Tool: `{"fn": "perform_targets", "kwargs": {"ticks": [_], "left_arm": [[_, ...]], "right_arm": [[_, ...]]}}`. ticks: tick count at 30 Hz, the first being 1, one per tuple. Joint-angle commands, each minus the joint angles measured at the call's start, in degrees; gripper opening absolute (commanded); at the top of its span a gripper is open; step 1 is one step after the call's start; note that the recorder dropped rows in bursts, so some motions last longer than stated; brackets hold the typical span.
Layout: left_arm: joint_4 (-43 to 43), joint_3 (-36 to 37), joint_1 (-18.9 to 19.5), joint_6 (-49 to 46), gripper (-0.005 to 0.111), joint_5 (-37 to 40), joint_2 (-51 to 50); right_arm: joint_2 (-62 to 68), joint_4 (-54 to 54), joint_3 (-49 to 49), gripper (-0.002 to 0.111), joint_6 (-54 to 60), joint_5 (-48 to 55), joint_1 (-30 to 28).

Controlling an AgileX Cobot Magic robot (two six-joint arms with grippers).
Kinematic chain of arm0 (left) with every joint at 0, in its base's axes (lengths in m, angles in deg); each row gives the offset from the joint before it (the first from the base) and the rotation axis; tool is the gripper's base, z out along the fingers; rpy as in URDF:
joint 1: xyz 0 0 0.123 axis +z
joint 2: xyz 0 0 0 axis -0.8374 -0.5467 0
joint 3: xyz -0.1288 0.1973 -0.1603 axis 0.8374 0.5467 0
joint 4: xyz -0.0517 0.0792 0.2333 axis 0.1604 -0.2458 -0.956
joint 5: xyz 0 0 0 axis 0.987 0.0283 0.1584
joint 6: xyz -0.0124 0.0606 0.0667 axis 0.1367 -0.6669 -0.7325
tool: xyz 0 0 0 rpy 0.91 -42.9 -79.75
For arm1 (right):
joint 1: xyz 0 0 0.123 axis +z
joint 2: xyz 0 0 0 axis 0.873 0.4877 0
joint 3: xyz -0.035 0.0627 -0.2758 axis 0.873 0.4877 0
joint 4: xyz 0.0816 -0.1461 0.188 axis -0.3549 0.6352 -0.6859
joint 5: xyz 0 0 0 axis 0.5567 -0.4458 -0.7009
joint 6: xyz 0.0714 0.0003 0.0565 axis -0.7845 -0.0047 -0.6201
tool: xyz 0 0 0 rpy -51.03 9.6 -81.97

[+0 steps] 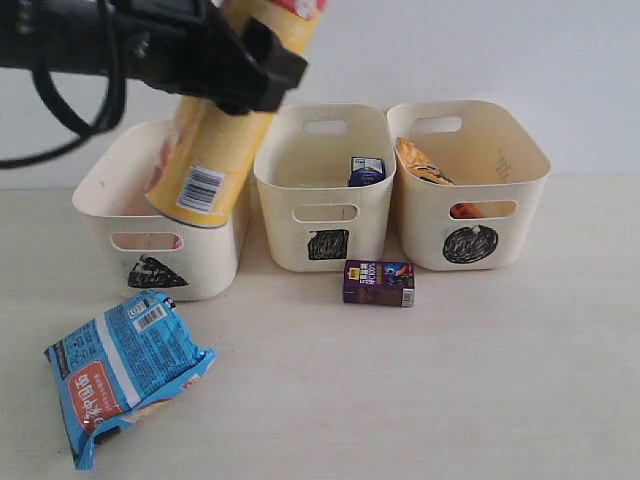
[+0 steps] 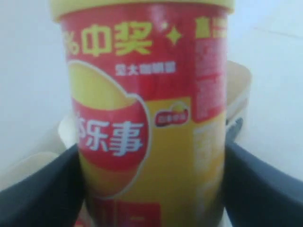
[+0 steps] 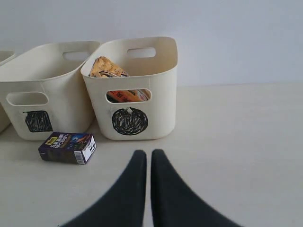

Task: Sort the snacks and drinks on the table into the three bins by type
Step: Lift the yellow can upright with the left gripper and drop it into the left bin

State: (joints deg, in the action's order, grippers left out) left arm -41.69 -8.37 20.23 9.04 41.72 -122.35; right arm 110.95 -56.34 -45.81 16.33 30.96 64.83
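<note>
Yellow chip tube (image 1: 205,165) hung tilted above the triangle bin (image 1: 100,215), our left gripper (image 1: 235,70) clamped across its side wall. We judged it light, stiff and slippery. Our right gripper (image 3: 148,165) had its jaws together, holding nothing.

Bins: three, namely the triangle bin (image 1: 100,200), square bin (image 1: 275,185) and circle bin (image 1: 530,170).
Chip tubes in clear view: one, the yellow chip tube (image 1: 215,150), upper left.
Cartons: two. These are the blue-topped carton (image 1: 366,170) and the dark carton (image 1: 378,282), both centre frame.
Packets: one, the blue packet (image 1: 125,375), lower left.
Bags: one, the orange bag (image 1: 420,162), upper right.
</note>
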Motion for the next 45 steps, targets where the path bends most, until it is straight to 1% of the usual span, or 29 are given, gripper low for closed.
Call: {"fn": "perform_targets", "kwargs": {"ticks": [1, 3, 4, 9, 12, 18, 23, 27, 28, 31, 35, 36, 39, 41, 45], "left_arm": [[0.2, 0.1, 6.6, 8.0, 0.005, -1.9, 2.2], [0.2, 0.1, 10.0, 10.0, 0.005, -3.9, 2.2], [0.2, 0.1, 12.5, 11.7, 0.005, -5.6, 1.8], [0.2, 0.1, 19.2, 17.9, 0.005, -10.7, -1.5], [0.3, 0.1, 22.1, 20.2, 0.005, -14.1, -5.2], [0.6, -0.1, 24.9, 20.6, 0.005, -20.4, -12.8], [0.4, -2.8, 25.6, 20.3, 0.005, -21.3, -19.3], [0.4, -5.4, 25.6, 17.6, 0.006, -21.2, -23.1], [0.4, -6.1, 25.6, 17.5, 0.008, -21.1, -23.9], [0.4, -7.5, 25.7, 17.4, 0.022, -21.1, -25.8], [0.4, -8.3, 25.7, 17.1, 0.054, -20.2, -27.7], [0.4, -8.3, 25.7, 16.9, 0.058, -20.1, -28.0], [0.4, -8.3, 25.7, 15.9, 0.076, -18.9, -28.3], [0.4, -8.3, 25.7, 15.9, 0.084, -18.8, -28.3], [0.4, -8.8, 26.0, 15.9, 0.093, -17.6, -28.3]], "right_arm": [[0.2, 0.2, 0.2, 0.001, 0.1, -0.4, -0.1], [0.2, 0.2, 0.2, 0.001, 0.1, -0.4, -0.1], [0.2, 0.2, 0.2, 0.001, 0.1, -0.4, -0.1], [0.2, 0.2, 0.2, 0.001, 0.1, -0.4, -0.1], [0.2, 0.2, 0.2, 0.001, 0.0, -0.4, -0.1], [0.2, 0.2, 0.2, 0.001, 0.1, -0.2, -0.1], [0.2, 0.2, 0.2, 0.001, 0.1, -0.2, -0.1], [0.2, 0.2, 0.2, 0.001, -0.1, -0.2, -0.1], [0.2, 0.2, 0.2, 0.001, -0.1, -0.2, -0.1], [0.2, 0.2, 0.2, 0.001, -0.1, -0.2, -0.1], [0.2, 0.2, 0.2, 0.001, 0.1, -0.2, -0.1], [0.2, 0.2, 0.2, 0.001, 0.0, -0.2, -0.1], [0.2, 0.2, 0.2, 0.001, -0.2, -0.2, -0.1], [0.2, 0.2, 0.2, 0.001, -0.4, -0.2, -0.1], [0.2, 0.2, 0.2, 0.001, -0.4, -0.2, -0.1]]}}
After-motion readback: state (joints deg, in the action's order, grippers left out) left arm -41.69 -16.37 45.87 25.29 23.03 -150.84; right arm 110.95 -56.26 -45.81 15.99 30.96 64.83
